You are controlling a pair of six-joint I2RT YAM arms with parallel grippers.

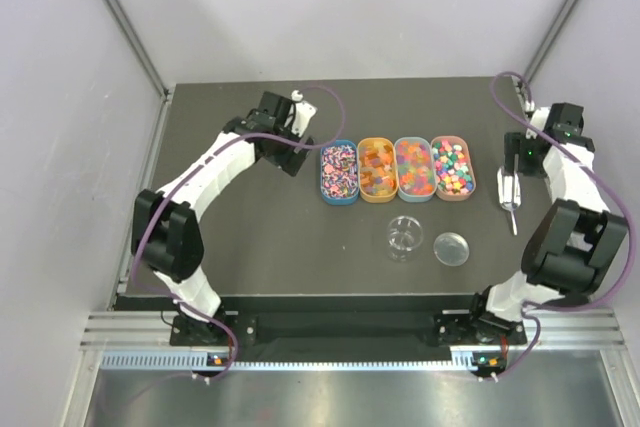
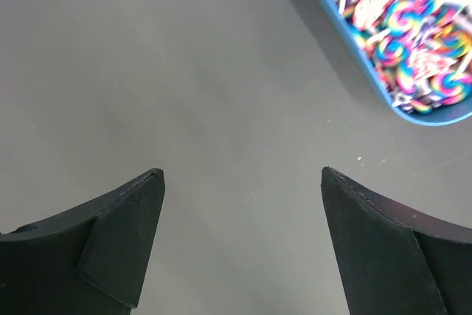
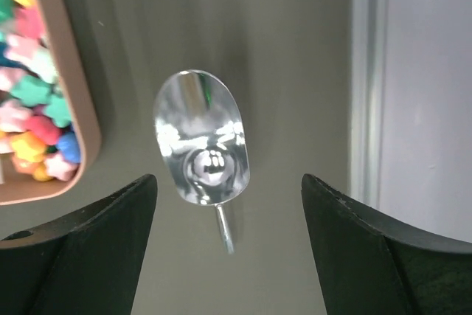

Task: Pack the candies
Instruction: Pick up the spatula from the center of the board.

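Cannot tell single candies (image 1: 338,169) apart from above: too small. See only a corner of the blue tray (image 2: 431,118), cropped top and right, contents blurred. Lose most of the pink tray (image 3: 74,71) past the left edge; find the scoop handle (image 3: 223,230) blurred.

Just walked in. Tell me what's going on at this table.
Candy packing is about to start; nothing is held yet. The small multicoloured candies fill four oval plastic trays in a row. The right gripper hangs open above the silver metal scoop lying on the dark table. The left gripper hangs open over bare table beside the blue tray. The clear round jar stands open, its clear lid flat beside it.
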